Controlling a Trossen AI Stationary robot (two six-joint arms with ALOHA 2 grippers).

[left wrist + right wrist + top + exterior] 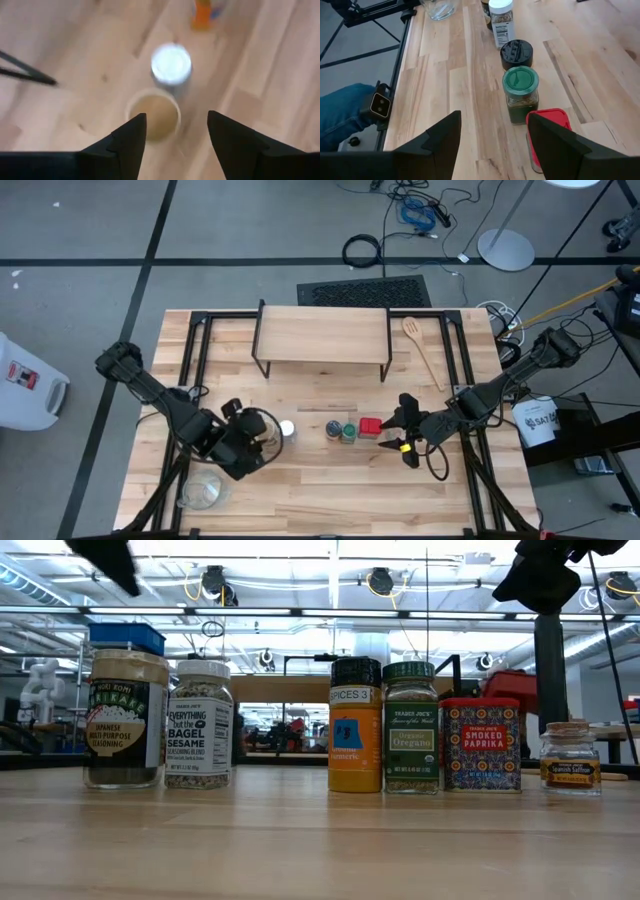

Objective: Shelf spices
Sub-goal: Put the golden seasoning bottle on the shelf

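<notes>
The spices stand in a row on the table in front of the shelf [320, 340]. In the low view, from left to right, they are a tan-lidded jar [125, 720], a white-lidded jar [200, 725], a black-lidded jar [355, 725], a green-lidded jar [411, 727], a red tin [481, 743] and a small jar [571, 757]. My left gripper [176, 117] hangs open above the tan-lidded jar [153, 115], with the white-lidded jar [171, 64] just beyond it. My right gripper [492, 117] hangs open above the table beside the red tin [547, 135], with the green-lidded jar [520, 92] ahead of it.
A clear glass bowl [205, 492] stands near the table's front left corner. A wooden spoon [425, 350] lies to the right of the shelf. The shelf's plank top [322, 332] is bare. A person's leg in jeans [340, 115] shows beyond the table's edge.
</notes>
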